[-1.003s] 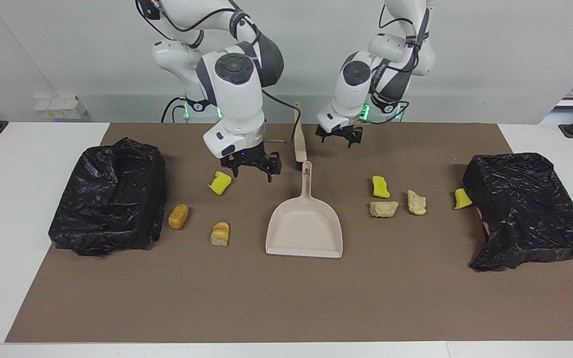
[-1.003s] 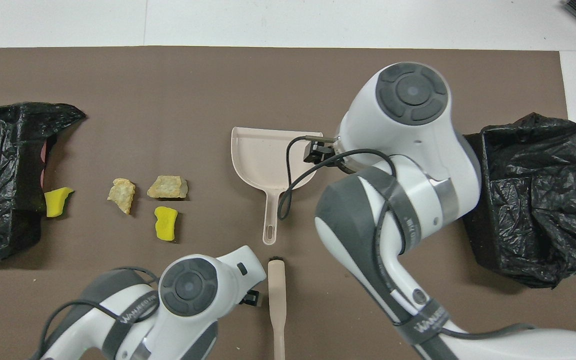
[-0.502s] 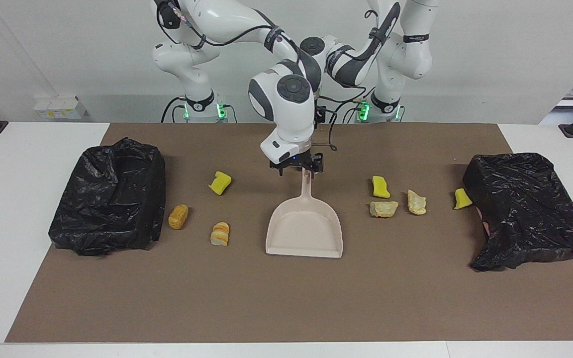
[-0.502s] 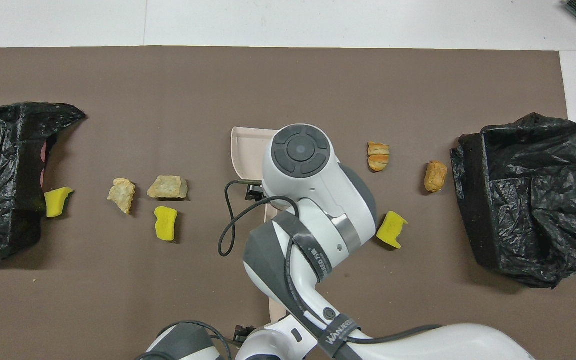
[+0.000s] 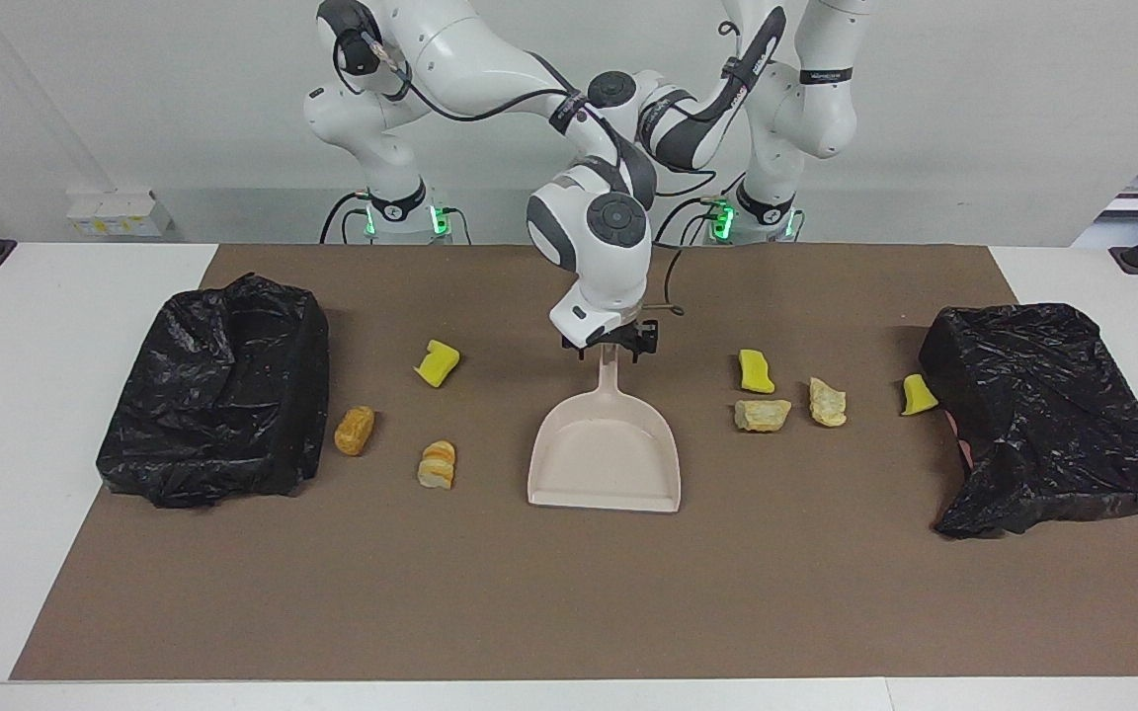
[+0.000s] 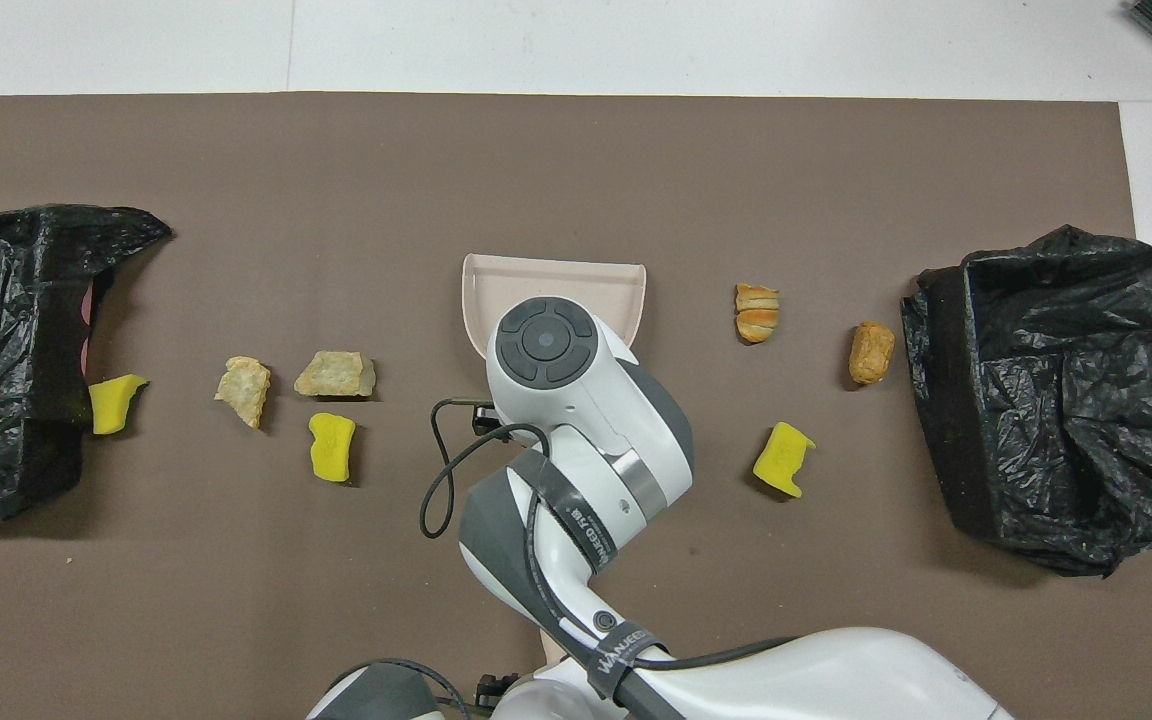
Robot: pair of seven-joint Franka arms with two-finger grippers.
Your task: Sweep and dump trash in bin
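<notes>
The beige dustpan (image 5: 604,459) lies mid-mat, its handle pointing toward the robots; it also shows in the overhead view (image 6: 556,280). My right gripper (image 5: 611,346) is down at the handle's end, one finger on each side, open. Trash toward the right arm's end of the table: a yellow wedge (image 5: 438,362), an orange roll (image 5: 354,431), a bread chunk (image 5: 437,465). Trash toward the left arm's end: a yellow wedge (image 5: 756,370), two tan chunks (image 5: 762,415) (image 5: 827,402), and a yellow wedge (image 5: 918,394) against a bin. My left gripper is hidden by the right arm. The brush (image 6: 551,645) barely shows.
Two bins lined with black bags stand at the mat's ends, one at the right arm's end (image 5: 218,390) and one at the left arm's end (image 5: 1048,415). The brown mat (image 5: 569,592) is bare on the stretch away from the robots.
My right gripper moved from beside the yellow wedge across to the dustpan handle and came down on it. My left arm drew back and is now hidden. The dustpan and trash have not moved.
</notes>
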